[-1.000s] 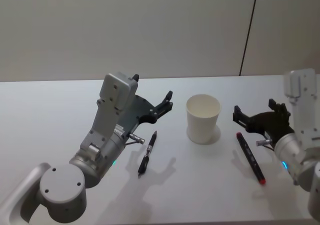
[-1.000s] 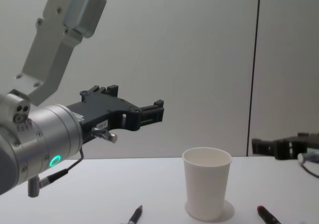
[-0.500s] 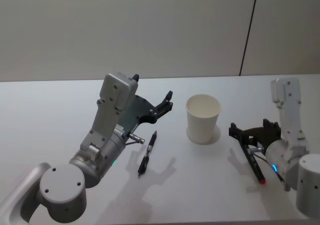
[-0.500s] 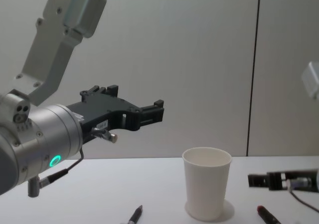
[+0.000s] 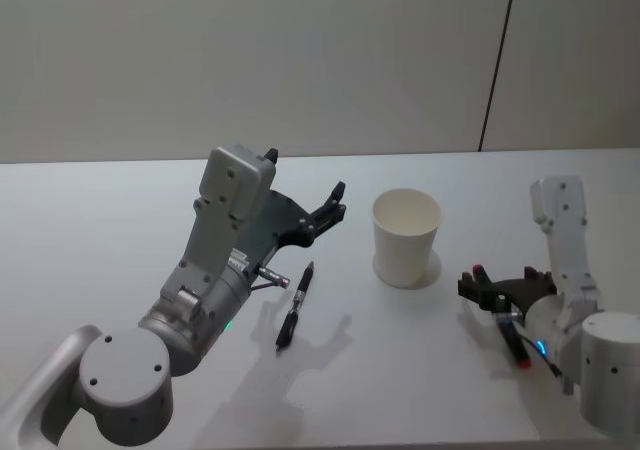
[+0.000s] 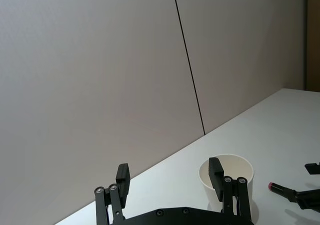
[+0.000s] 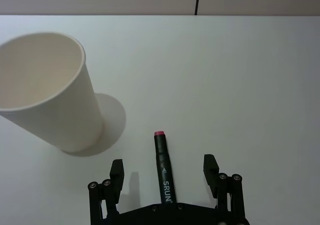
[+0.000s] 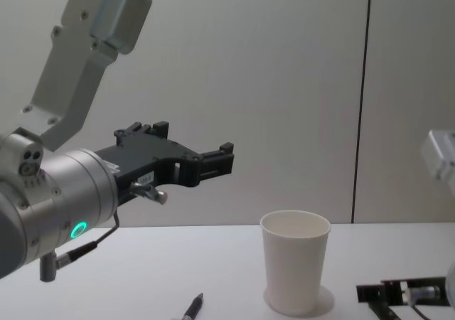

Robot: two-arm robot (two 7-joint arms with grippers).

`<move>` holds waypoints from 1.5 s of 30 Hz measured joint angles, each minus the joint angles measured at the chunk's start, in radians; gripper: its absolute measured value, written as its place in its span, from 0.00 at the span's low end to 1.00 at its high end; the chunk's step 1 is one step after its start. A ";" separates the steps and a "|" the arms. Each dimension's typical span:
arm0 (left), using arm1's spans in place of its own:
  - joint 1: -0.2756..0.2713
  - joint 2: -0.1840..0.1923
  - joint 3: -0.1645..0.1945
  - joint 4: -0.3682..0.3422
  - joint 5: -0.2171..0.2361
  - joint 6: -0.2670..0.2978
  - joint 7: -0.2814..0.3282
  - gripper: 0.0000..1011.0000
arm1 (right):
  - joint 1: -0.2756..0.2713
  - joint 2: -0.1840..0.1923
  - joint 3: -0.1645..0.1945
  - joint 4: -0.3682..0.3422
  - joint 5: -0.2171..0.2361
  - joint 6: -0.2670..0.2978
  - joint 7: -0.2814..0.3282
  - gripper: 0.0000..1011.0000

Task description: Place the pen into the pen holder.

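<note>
The pen holder point(image 5: 406, 235), a white paper cup, stands upright mid-table and is empty in the right wrist view point(image 7: 45, 90). Right of it lies a black marker pen point(image 5: 479, 269) with red ends. My right gripper point(image 5: 495, 290) is coming down just above the table, open, its fingers on either side of the marker point(image 7: 165, 182) without touching it. A slim black pen point(image 5: 295, 305) lies left of the cup. My left gripper point(image 5: 305, 175) hangs open and empty above that pen, well off the table point(image 8: 192, 139).
The white table point(image 5: 100, 220) runs back to a grey wall with a dark vertical seam point(image 5: 497, 60). Bare table surface lies between the cup and the slim pen, and along the front edge.
My right gripper has dropped from a hover beside the cup down to just above the marker, not yet at the table. The left arm, cup and both pens have not moved.
</note>
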 joint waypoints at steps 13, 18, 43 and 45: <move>0.000 0.000 0.000 0.000 0.000 0.000 0.000 0.99 | 0.026 -0.010 0.007 0.085 -0.011 -0.009 0.027 0.87; 0.000 0.000 0.000 0.000 0.000 0.000 0.000 0.99 | 0.033 -0.013 0.008 0.108 -0.015 -0.014 0.038 0.73; 0.000 0.000 0.000 0.000 0.000 0.000 0.000 0.99 | 0.042 -0.017 0.009 0.161 -0.037 -0.056 0.106 0.17; 0.000 0.000 0.000 0.000 0.000 0.000 0.000 0.99 | 0.039 -0.016 0.008 0.157 -0.038 -0.060 0.113 0.17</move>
